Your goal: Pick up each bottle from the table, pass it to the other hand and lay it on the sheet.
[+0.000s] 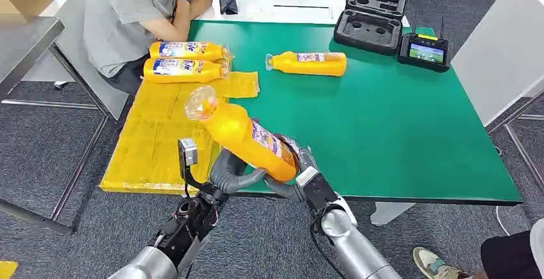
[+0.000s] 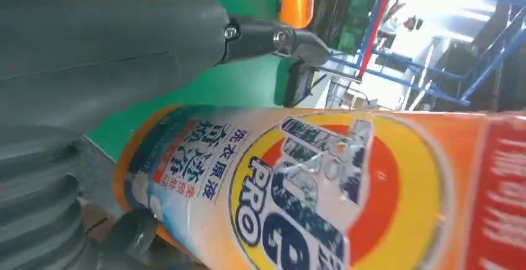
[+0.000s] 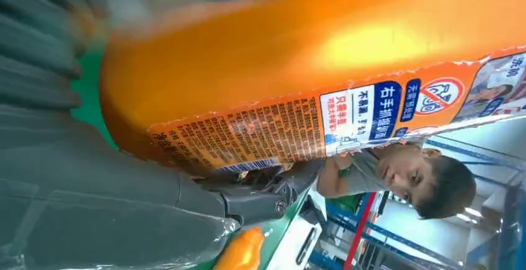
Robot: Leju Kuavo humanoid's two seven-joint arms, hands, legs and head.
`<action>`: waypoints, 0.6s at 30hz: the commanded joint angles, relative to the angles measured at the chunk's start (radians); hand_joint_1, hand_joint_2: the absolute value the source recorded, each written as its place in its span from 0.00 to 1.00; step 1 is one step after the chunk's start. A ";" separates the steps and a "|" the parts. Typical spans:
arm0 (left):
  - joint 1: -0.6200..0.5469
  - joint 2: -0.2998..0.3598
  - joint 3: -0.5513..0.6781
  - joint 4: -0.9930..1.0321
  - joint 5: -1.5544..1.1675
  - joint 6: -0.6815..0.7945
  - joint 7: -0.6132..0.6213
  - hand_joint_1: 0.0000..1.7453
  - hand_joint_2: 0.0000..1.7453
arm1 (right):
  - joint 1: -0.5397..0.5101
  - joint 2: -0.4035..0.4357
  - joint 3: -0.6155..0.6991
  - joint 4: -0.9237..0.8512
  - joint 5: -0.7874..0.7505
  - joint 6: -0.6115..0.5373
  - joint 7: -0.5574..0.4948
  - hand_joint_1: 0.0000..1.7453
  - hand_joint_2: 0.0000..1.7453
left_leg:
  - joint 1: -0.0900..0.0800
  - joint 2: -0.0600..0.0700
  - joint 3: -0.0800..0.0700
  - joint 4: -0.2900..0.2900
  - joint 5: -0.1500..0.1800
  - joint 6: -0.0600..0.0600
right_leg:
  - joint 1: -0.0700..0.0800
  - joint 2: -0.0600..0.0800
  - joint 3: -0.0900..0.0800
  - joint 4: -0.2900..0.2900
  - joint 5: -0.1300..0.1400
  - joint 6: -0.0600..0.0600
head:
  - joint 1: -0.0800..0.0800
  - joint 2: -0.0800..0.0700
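Both hands grip the orange detergent bottle (image 1: 247,136) at its base — left hand (image 1: 232,175), right hand (image 1: 300,161); rigid, glossy, probably slippery — best held mid-body.

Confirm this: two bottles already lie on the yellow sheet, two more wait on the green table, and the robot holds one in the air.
Not quite. The head view shows one bottle on the green table, not two. Two bottles do lie on the yellow sheet, and both robot hands, left and right, are on the raised bottle.
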 commanded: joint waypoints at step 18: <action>-0.075 0.029 -0.007 0.113 0.000 0.016 -0.013 0.00 1.00 | -0.048 0.003 0.050 0.058 -0.040 0.010 -0.003 1.00 1.00 | 0.001 0.003 0.003 0.002 -0.002 -0.002 | 0.001 0.002 0.002 0.001 -0.001 -0.002 | 0.000 0.000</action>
